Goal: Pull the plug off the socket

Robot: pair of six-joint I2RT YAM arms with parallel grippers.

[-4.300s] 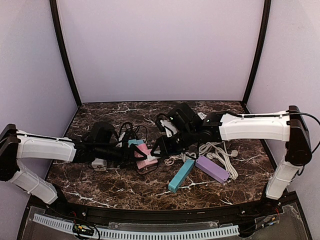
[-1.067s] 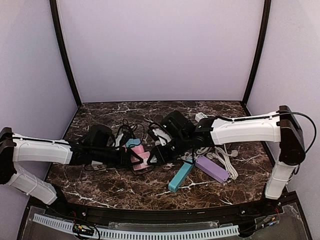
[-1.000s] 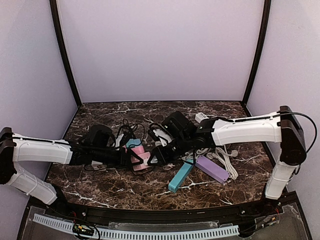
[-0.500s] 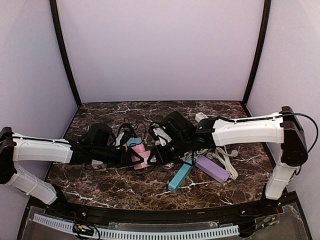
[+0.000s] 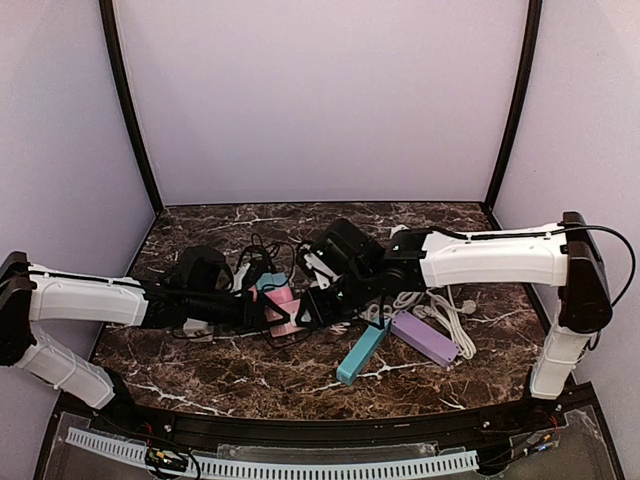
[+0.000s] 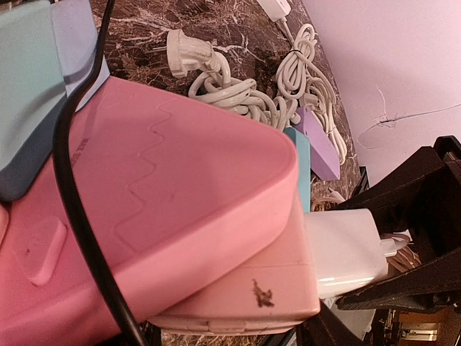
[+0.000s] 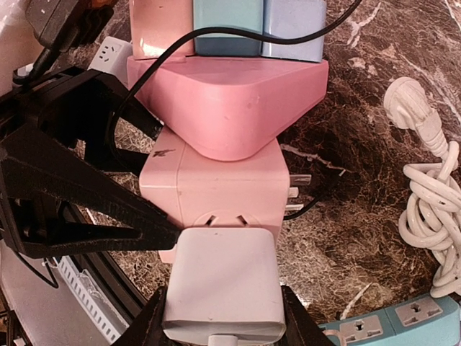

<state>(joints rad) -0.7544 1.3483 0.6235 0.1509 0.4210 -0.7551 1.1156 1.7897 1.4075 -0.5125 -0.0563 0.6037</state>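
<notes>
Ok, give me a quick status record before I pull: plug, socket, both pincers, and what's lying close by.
plug: white plug, butted flush against the socket, no gap visible
socket: pink socket block, black cord draped across it
right pincer: closed on the white plug's sides
left pincer: clamped on the pink socket block
nearby: white cable coil, teal power strip, purple power strip

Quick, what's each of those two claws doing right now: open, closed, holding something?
Left gripper: closed on the pink socket block.
Right gripper: closed on the white plug seated in that block.
</notes>
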